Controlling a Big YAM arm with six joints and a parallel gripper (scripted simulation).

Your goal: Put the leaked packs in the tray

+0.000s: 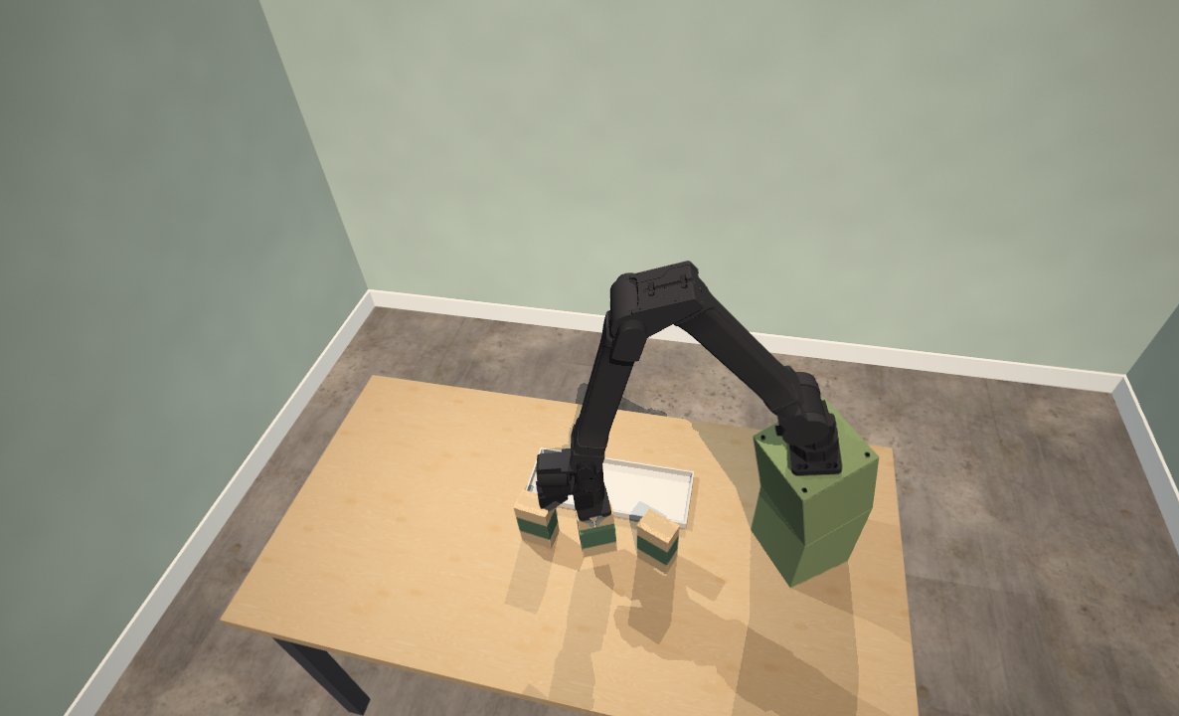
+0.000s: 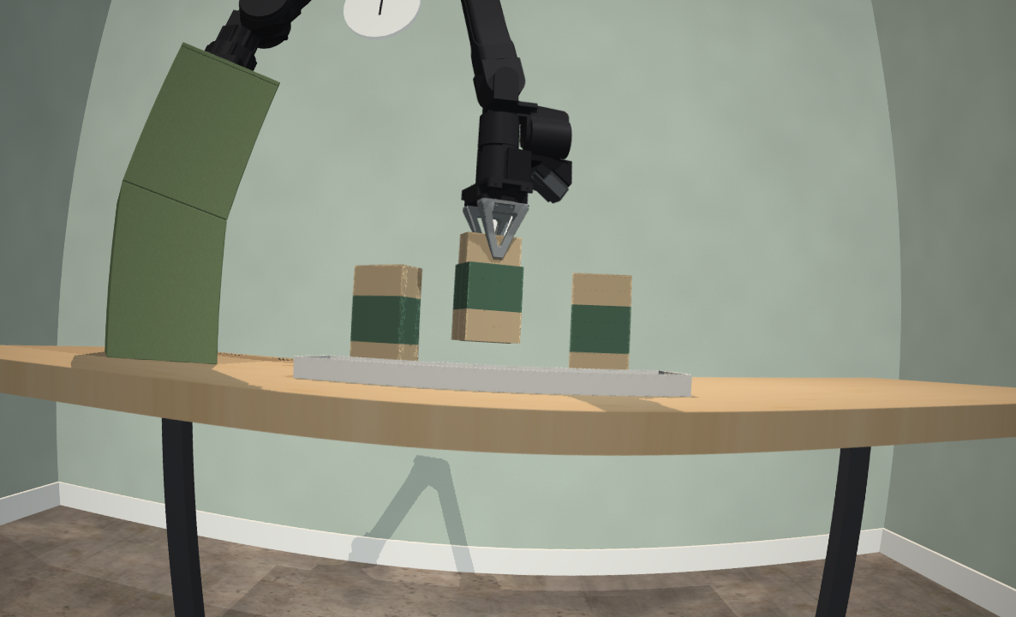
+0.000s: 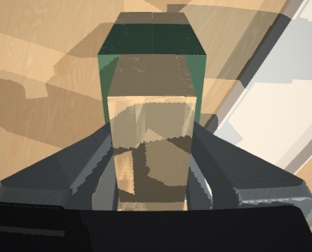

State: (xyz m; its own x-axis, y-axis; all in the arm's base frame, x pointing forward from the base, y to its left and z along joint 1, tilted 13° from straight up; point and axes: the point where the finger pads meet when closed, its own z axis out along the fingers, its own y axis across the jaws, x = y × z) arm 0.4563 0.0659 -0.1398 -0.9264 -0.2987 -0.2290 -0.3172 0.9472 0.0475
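Note:
Three tan coffee packs with a dark green band are in a row beside the tray. My gripper (image 2: 496,243) is shut on the top of the middle pack (image 2: 487,289) and holds it upright, lifted above the table. It also shows in the overhead view (image 1: 595,530) and in the wrist view (image 3: 152,112), with a grey finger on each side. The other two packs (image 2: 385,312) (image 2: 600,320) stand upright on the table to either side. The shallow white tray (image 1: 633,489) lies just behind the row; its grey rim (image 2: 488,375) faces the exterior view.
The arm's green base block (image 1: 811,498) stands on the table at the right of the tray. The tray's pale floor shows at the right edge of the wrist view (image 3: 277,112).

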